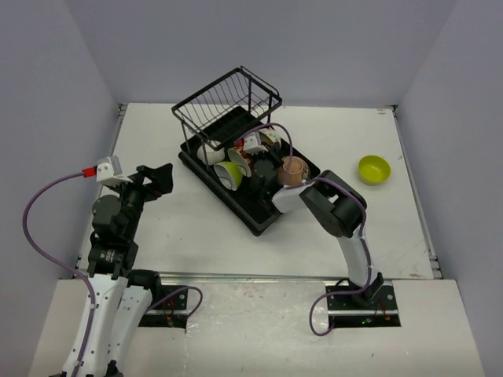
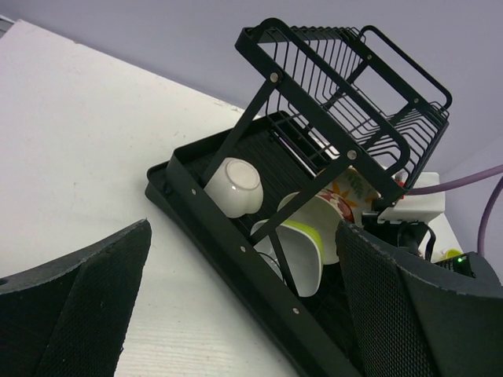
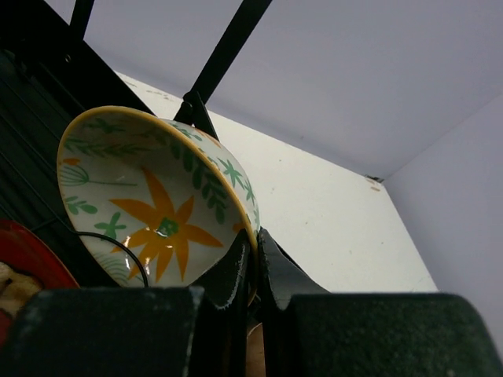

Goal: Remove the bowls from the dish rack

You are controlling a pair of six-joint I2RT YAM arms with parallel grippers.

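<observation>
Bowls (image 1: 229,174) crowd the dish rack (image 1: 255,222) mid-table. From above you count at least 4 in its tray, plus 1 lime-green bowl (image 1: 374,169) alone on the table (image 1: 196,236) at right. Your left gripper (image 1: 161,181) hovers left of the rack, jaws apart.

Left wrist view shows 4 bowls by the wire basket (image 2: 346,86): 1 white, 1 lime-green, 2 patterned.

Right wrist view: your right gripper (image 3: 254,251) is pinched on the rim of 1 flower-patterned bowl (image 3: 149,204).

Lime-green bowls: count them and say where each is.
2. One lime-green bowl stands on the table right of the dish rack; the other lies tipped in the rack's tray. More may hide under the right arm.
</observation>
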